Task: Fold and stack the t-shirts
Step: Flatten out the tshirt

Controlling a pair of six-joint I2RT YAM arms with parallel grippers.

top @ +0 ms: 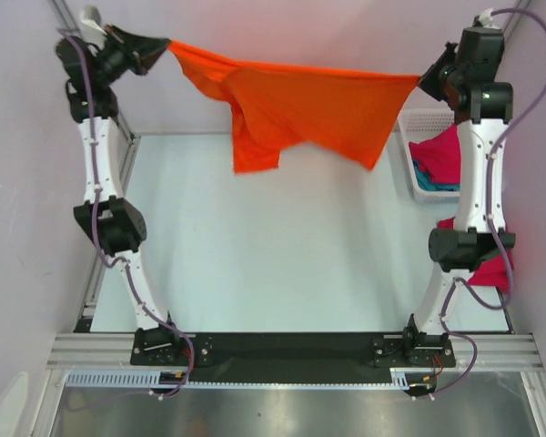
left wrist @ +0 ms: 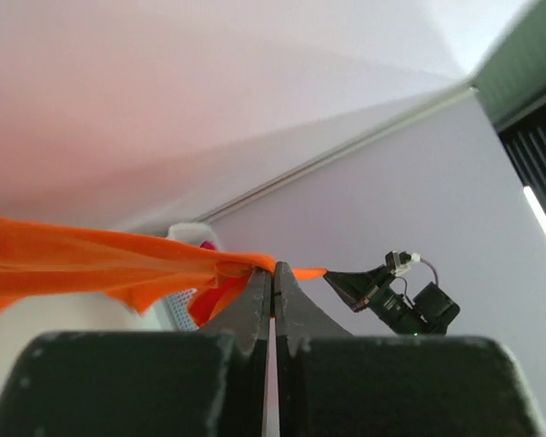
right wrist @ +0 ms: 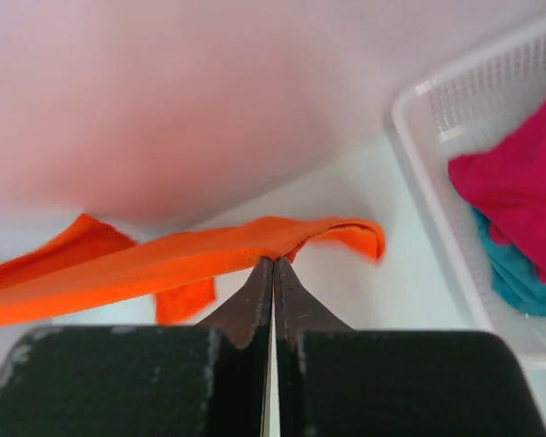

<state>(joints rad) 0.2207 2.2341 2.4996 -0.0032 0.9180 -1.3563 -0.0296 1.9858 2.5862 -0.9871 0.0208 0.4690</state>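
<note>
The bright orange t-shirt (top: 300, 109) hangs stretched in the air between my two raised grippers, high above the far part of the table. My left gripper (top: 164, 47) is shut on its left edge; in the left wrist view (left wrist: 273, 271) the cloth (left wrist: 100, 259) runs off to the left. My right gripper (top: 425, 80) is shut on its right edge; the right wrist view (right wrist: 273, 264) shows the cloth (right wrist: 164, 264) pinched at the tips. A magenta-red t-shirt (top: 444, 155) lies over a teal one (top: 429, 182) in the basket. Another magenta-red t-shirt (top: 488, 269) lies at the table's right edge, partly behind my right arm.
A white mesh basket (top: 417, 118) stands at the far right of the table; it also shows in the right wrist view (right wrist: 437, 137). The white table surface (top: 273, 255) lies below the hanging shirt. Purple walls close in on the back and sides.
</note>
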